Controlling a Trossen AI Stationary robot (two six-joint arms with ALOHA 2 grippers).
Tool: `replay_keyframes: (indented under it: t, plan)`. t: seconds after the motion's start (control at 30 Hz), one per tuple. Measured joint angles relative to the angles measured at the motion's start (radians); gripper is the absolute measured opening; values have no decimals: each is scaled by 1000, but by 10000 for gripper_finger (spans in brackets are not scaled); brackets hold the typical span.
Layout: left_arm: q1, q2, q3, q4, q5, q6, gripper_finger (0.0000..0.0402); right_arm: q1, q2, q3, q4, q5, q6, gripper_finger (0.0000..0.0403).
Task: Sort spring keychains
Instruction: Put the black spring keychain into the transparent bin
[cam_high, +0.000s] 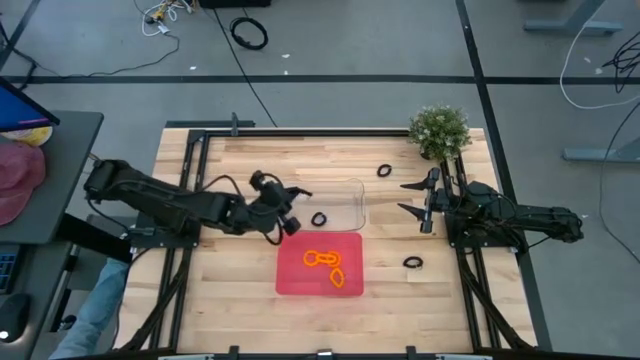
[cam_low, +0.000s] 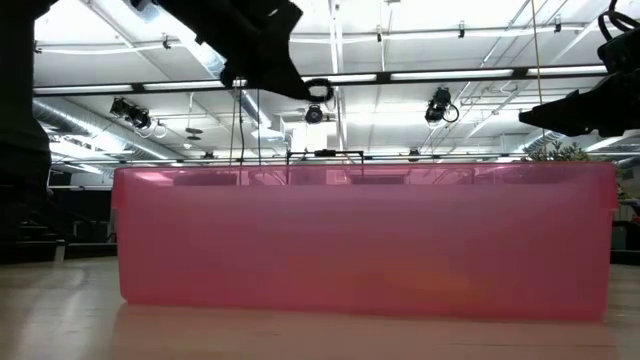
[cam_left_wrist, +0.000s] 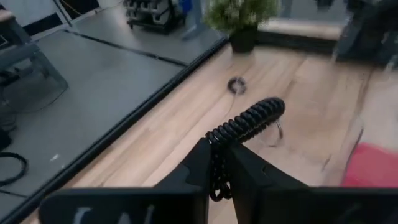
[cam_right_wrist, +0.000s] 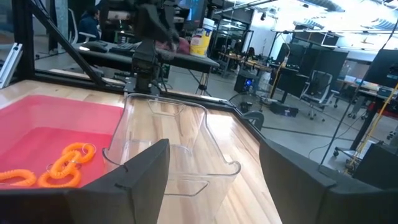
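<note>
My left gripper (cam_high: 296, 222) hangs above the table, just left of a clear tray (cam_high: 340, 203), and is shut on a black spring keychain (cam_left_wrist: 249, 121). The low view shows that keychain (cam_low: 318, 90) high above the red tray (cam_low: 360, 245). Several orange spring keychains (cam_high: 325, 263) lie inside the red tray (cam_high: 290, 280). Two more black keychains lie on the wood, one at the far side near the plant (cam_high: 385, 170) and one right of the red tray (cam_high: 413, 262). My right gripper (cam_high: 412, 197) waits open at the table's right. My left gripper pinches one end of the black keychain's coil (cam_left_wrist: 217, 163) between its two fingers. It comes from the table's left, slanting slightly down. The rest of the coil sticks out past the fingertips, a small metal ring (cam_left_wrist: 278, 130) hangs beneath it, and the keychain is clear of the table.
A small potted plant (cam_high: 440, 130) stands at the far right corner. The clear tray (cam_right_wrist: 168, 146) sits just beyond the red tray (cam_right_wrist: 43, 124), between the two arms. Bare wood lies left of the trays and along the near edge.
</note>
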Motion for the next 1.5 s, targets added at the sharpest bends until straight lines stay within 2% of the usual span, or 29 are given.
replay_keyframes:
  t: [0.13,0.37,0.47,0.6,0.77,0.93,1.07,1.13,1.2,1.33,1.43,1.5]
  plan:
    - [22,53,-2,35,45,49,81,0,0,0,0,0,0,254]
    - [99,70,-2,39,199,36,225,0,0,0,0,0,0,254]
    - [113,70,-2,50,197,74,273,0,0,0,0,0,0,254]
    - [127,70,-2,47,197,3,309,0,0,0,0,0,0,254]
    - [131,70,-2,46,198,-34,319,1,0,0,0,0,0,254]
    - [130,70,-2,47,196,18,320,1,0,0,0,0,0,254]
    - [144,68,-1,35,135,25,320,1,0,0,0,0,0,254]
    - [147,68,-1,-8,163,60,320,0,0,0,0,0,0,254]
    - [145,68,-13,0,233,143,320,0,0,0,0,0,0,254]
    - [147,28,-144,225,277,228,320,1,0,0,0,0,0,254]
    - [177,-54,-282,457,413,322,320,1,0,0,0,0,0,254]
    - [196,-123,-377,573,484,328,320,1,0,0,0,0,0,254]
